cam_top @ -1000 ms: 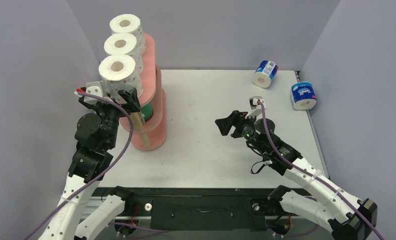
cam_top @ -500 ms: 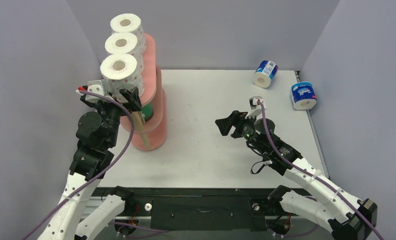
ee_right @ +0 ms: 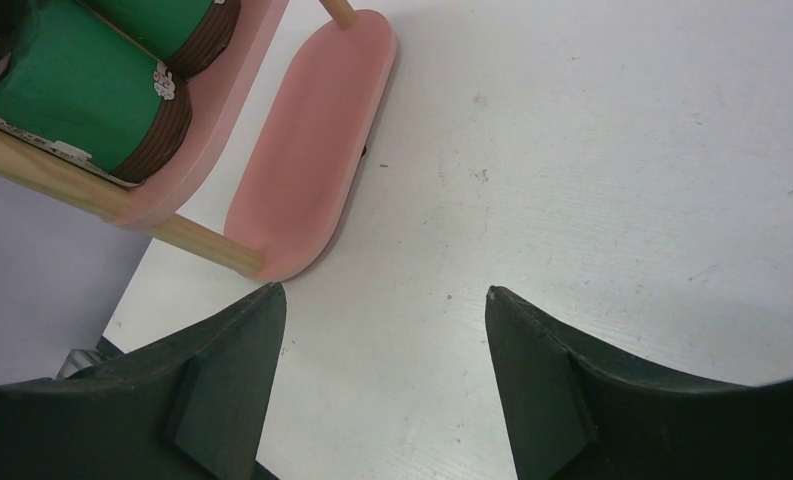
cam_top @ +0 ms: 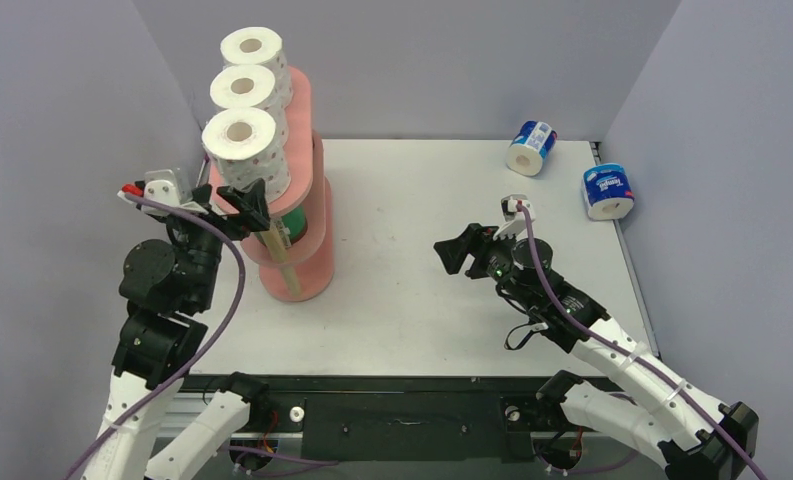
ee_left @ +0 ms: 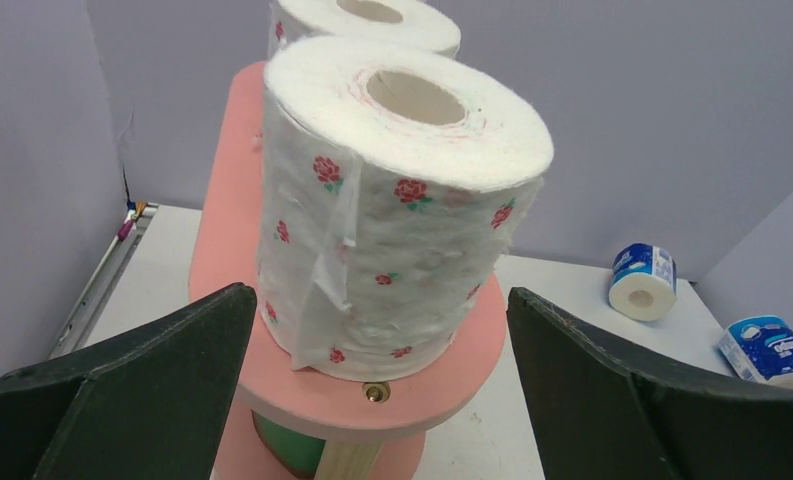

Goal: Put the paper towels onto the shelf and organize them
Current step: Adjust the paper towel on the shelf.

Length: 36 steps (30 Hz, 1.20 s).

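The pink shelf (cam_top: 310,268) stands at the table's left. Three white paper towels with red flowers sit in a row on its top board: front (cam_top: 240,140), middle (cam_top: 242,90), back (cam_top: 252,45). Green-wrapped rolls (ee_right: 72,100) lie on the middle tier. Two blue-white rolls lie on the table at the far right, one (cam_top: 531,147) near the back wall and one (cam_top: 608,191) by the right wall. My left gripper (cam_top: 237,203) is open, just short of the front roll (ee_left: 392,200), holding nothing. My right gripper (cam_top: 454,250) hangs open over the bare table, empty.
Grey walls close in the white table (cam_top: 422,200) on the left, back and right. In the right wrist view the shelf's bottom board (ee_right: 312,150) holds nothing. A wooden post (cam_top: 280,255) stands at the shelf's near end.
My left arm has pulled back to the left, away from the front roll on the top board, jaws still open. The right arm has barely moved.
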Motion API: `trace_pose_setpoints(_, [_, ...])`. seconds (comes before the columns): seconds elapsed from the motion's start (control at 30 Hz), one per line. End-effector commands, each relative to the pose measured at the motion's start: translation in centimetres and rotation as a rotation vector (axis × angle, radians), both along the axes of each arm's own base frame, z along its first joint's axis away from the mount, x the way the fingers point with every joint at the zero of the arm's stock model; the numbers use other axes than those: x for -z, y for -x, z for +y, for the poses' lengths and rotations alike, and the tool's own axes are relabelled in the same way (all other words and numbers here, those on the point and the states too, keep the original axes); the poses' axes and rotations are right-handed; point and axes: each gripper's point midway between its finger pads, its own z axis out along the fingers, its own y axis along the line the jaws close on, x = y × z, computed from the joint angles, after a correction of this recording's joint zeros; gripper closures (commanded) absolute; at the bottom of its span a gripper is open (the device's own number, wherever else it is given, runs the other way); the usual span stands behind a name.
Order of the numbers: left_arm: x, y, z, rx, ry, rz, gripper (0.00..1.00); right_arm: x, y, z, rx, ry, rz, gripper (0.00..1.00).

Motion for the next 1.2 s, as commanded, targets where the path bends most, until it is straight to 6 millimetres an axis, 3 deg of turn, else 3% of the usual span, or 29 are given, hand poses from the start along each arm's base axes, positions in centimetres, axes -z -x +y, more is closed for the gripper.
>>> trace_pose_setpoints(0.0, [-4.1, 2.4, 1.1, -0.010, 0.037, -0.077, 0.04, -2.8, -0.2, -0.2, 0.001, -0.028, -0.068, 0.31])
trace_pose_setpoints(0.23, [-7.5, 2.6, 4.0, -0.165, 0.141, -0.137, 0.02, -3.2, 0.0, 0.8, -0.044, -0.042, -0.058, 0.31])
trace_pose_setpoints(0.4, [-10.2, 0.1, 4.1, -0.214, 0.222, -0.147, 0.16, -3.3, 0.4, 1.2, -0.065, -0.074, -0.042, 0.32])
trace_pose_setpoints(0.47, [-12.3, -0.3, 4.4, -0.215, 0.290, -0.182, 0.26, -3.5, 0.7, 1.2, -0.072, -0.090, -0.042, 0.32])
trace_pose_setpoints(0.53, [-13.0, -1.4, 4.7, -0.212, 0.351, -0.176, 0.34, -4.0, 1.0, 1.2, -0.076, -0.103, -0.049, 0.32])
trace_pose_setpoints(0.6, [-12.8, -3.2, 6.5, -0.241, 0.410, -0.162, 0.40, -4.5, 1.2, 1.1, -0.081, -0.109, -0.055, 0.32])
trace_pose_setpoints(0.73, [-13.2, -4.2, 7.7, -0.255, 0.508, -0.179, 0.49, -5.0, 1.5, 1.0, -0.088, -0.108, -0.059, 0.32])
trace_pose_setpoints(0.87, [-12.8, -5.4, 10.4, -0.300, 0.616, -0.204, 0.54, -5.0, 1.8, 1.1, -0.101, -0.110, -0.052, 0.32])
trace_pose_setpoints(0.97, [-10.6, -7.5, 12.4, -0.304, 0.741, -0.193, 0.61, -4.6, 2.0, 1.0, -0.100, -0.108, -0.038, 0.32])
trace_pose_setpoints(1.0, [-10.2, -8.4, 12.2, -0.259, 0.764, -0.187, 0.64, -4.5, 2.2, 1.0, -0.107, -0.111, -0.035, 0.32])
trace_pose_setpoints(1.03, [-8.1, -9.7, 13.4, -0.273, 0.821, -0.160, 0.65, -4.2, 2.3, 1.0, -0.107, -0.108, -0.030, 0.32])
trace_pose_setpoints(1.07, [-8.1, -10.3, 13.1, -0.219, 0.840, -0.168, 0.68, -4.3, 2.3, 0.9, -0.106, -0.111, -0.032, 0.32])
trace_pose_setpoints(1.1, [-5.8, -11.6, 14.2, -0.222, 0.911, -0.134, 0.69, -4.0, 2.4, 0.9, -0.106, -0.110, -0.029, 0.32])
trace_pose_setpoints(1.13, [-6.5, -12.1, 13.4, -0.126, 0.920, -0.153, 0.74, -4.1, 2.4, 0.8, -0.103, -0.115, -0.033, 0.32])
trace_pose_setpoints(1.17, [-5.8, -13.0, 14.1, -0.096, 0.966, -0.171, 0.76, -4.0, 2.4, 0.8, -0.103, -0.114, -0.032, 0.32])
